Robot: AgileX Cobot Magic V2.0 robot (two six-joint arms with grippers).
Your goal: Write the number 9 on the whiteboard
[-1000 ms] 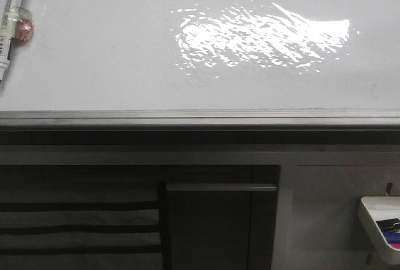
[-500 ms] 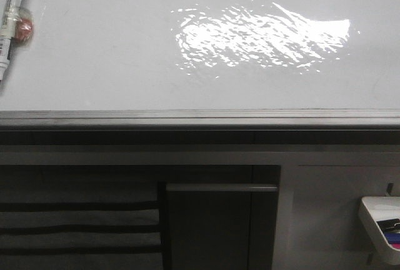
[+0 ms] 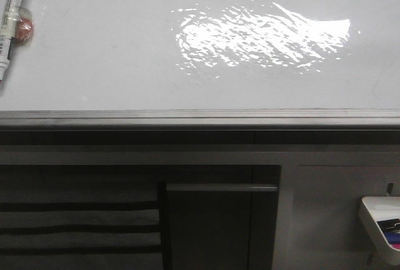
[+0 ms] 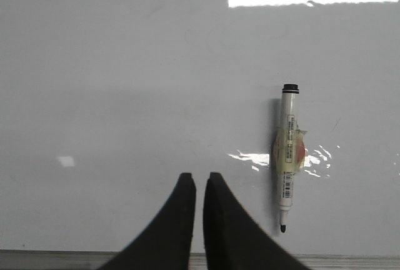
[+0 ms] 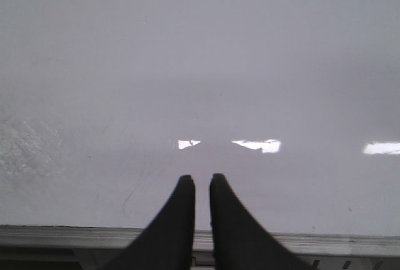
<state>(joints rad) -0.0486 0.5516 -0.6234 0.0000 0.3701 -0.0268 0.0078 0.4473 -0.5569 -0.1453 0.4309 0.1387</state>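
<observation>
The whiteboard (image 3: 125,64) fills the upper half of the front view, glossy white with a bright glare patch (image 3: 262,35) and a grey metal lower edge (image 3: 200,117). No number 9 shows on it in any view. A white marker (image 3: 9,20) with a black cap and tape round its middle lies on the board at the far left. In the left wrist view the marker (image 4: 287,157) lies just beside my left gripper (image 4: 200,176), which is slightly open and empty. My right gripper (image 5: 202,177) is slightly open and empty over the bare board (image 5: 250,82), near its lower edge. Neither gripper shows in the front view.
Dark grey cabinet panels (image 3: 219,226) stand below the board. A white tray (image 3: 381,226) with clips and small coloured items hangs at the lower right. A faint thin grey smear (image 5: 132,189) marks the board near the right gripper.
</observation>
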